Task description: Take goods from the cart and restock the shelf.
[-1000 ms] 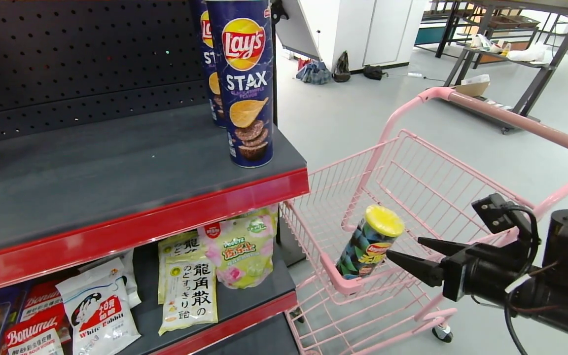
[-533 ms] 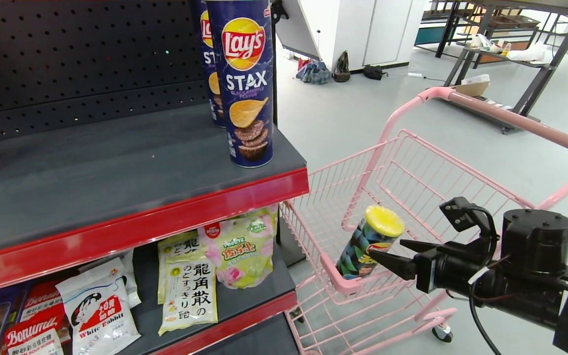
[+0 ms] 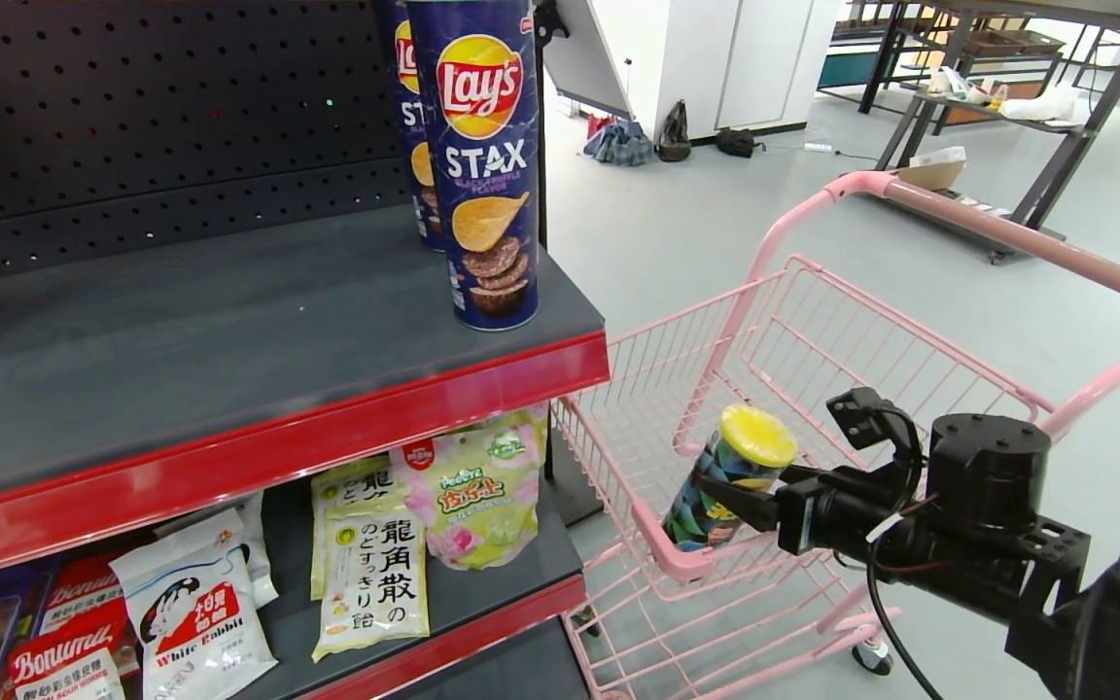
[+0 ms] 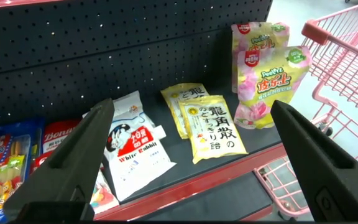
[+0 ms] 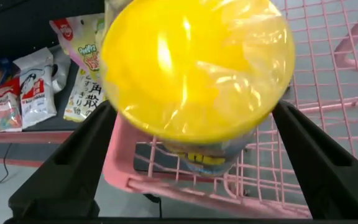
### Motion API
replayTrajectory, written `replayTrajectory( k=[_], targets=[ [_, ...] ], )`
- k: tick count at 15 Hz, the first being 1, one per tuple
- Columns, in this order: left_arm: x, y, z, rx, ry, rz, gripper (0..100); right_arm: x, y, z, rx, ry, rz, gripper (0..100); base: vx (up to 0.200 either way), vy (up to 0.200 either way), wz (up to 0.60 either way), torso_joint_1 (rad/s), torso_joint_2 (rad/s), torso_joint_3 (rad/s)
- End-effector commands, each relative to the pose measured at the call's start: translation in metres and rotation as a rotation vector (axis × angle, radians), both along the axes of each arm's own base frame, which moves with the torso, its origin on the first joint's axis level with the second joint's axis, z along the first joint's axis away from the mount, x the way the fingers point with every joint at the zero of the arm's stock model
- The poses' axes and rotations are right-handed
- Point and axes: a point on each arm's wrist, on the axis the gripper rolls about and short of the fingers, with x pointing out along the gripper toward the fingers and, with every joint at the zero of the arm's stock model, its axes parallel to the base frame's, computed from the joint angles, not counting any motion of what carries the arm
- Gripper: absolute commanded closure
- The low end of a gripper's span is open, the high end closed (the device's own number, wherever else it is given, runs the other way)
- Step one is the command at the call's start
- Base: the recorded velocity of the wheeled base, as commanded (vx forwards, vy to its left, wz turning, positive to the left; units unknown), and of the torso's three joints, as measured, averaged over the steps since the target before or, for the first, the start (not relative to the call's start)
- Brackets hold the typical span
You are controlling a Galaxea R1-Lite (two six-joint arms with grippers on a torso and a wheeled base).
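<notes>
A chip can point(image 3: 716, 501) with a yellow lid point(image 3: 757, 435) leans tilted in the front corner of the pink cart point(image 3: 842, 331). My right gripper point(image 3: 743, 478) is open, one finger on each side of the can just below the lid. In the right wrist view the yellow lid point(image 5: 194, 62) sits between the two black fingers point(image 5: 73, 168), with a gap on both sides. My left gripper point(image 4: 191, 106) is open and holds nothing, facing the lower shelf's snack bags point(image 4: 213, 127). The upper shelf board point(image 3: 229, 321) carries two tall blue chip cans point(image 3: 487, 165) at its right end.
The cart's pink handle point(image 3: 1007, 233) runs above and behind my right arm. Snack bags point(image 3: 375, 554) lie on the lower shelf under the red shelf edge point(image 3: 327, 428). Most of the upper shelf board left of the blue cans is bare. Tables point(image 3: 1007, 97) stand far behind.
My right gripper has moved forward to the can in the cart, so its open fingers now straddle the can. The can, the cart and the shelf goods have not moved.
</notes>
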Motion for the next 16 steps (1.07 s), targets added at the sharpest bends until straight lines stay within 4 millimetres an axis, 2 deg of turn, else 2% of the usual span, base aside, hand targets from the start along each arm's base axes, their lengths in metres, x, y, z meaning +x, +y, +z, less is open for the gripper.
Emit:
replayTrajectory(
  k=[1, 10, 11, 15, 16],
  targets=[
    [0.0, 0.0, 0.0, 0.0, 0.002, 0.001, 0, 0.009, 0.002, -0.018, -0.011, 0.029, -0.004, 0, 0.0, 0.0, 0.0, 0.0, 0.0, 0.0],
    [0.0, 0.0, 0.0, 0.0, 0.002, 0.001, 0, 0.035, 0.013, -0.019, 0.01, -0.045, -0.021, 0, 0.0, 0.0, 0.0, 0.0, 0.0, 0.0],
    [0.0, 0.0, 0.0, 0.0, 0.002, 0.001, 0, 0.035, 0.013, -0.019, 0.009, -0.046, -0.027, 100, 0.0, 0.0, 0.0, 0.0, 0.0, 0.0],
    [0.0, 0.0, 0.0, 0.0, 0.003, 0.001, 0, 0.035, 0.014, -0.018, 0.01, -0.051, -0.027, 100, 0.0, 0.0, 0.0, 0.0, 0.0, 0.0],
    [0.0, 0.0, 0.0, 0.0, 0.003, 0.001, 0, 0.035, 0.015, -0.012, 0.014, -0.073, -0.026, 100, 0.0, 0.0, 0.0, 0.0, 0.0, 0.0]
  ],
)
